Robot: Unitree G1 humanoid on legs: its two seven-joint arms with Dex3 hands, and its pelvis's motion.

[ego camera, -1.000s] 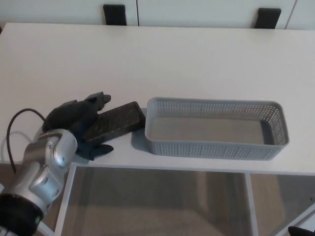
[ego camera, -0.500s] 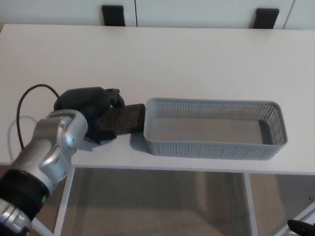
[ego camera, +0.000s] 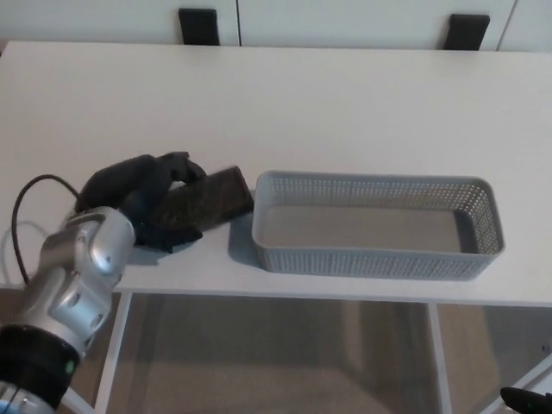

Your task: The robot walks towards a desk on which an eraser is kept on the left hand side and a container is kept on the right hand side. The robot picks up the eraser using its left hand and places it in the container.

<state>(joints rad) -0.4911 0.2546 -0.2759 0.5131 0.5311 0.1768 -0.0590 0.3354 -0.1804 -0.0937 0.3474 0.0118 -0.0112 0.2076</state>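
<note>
The eraser (ego camera: 210, 200), a dark flat block, lies at the front left of the white desk (ego camera: 285, 103), its right end just short of the container and tilted slightly. My left hand (ego camera: 142, 191) is shut on the eraser's left half, with fingers (ego camera: 183, 166) curled over its top and the thumb beneath near the desk's front edge. The container (ego camera: 373, 262), a long grey mesh basket with nothing in it, stands to the right of the eraser. My silver left forearm (ego camera: 79, 272) comes in from the lower left. Only a black tip of my right hand shows, at the lower right corner.
Two black blocks (ego camera: 200, 24) (ego camera: 468, 30) sit beyond the desk's far edge. A black cable (ego camera: 26, 200) loops by my left wrist. The desk's front edge runs just below the basket, with the frame and floor (ego camera: 276, 354) beneath.
My left hand has wrapped further around the eraser. The eraser's right end has turned and lifted a little, away from the basket's corner. My forearm has hardly moved.
</note>
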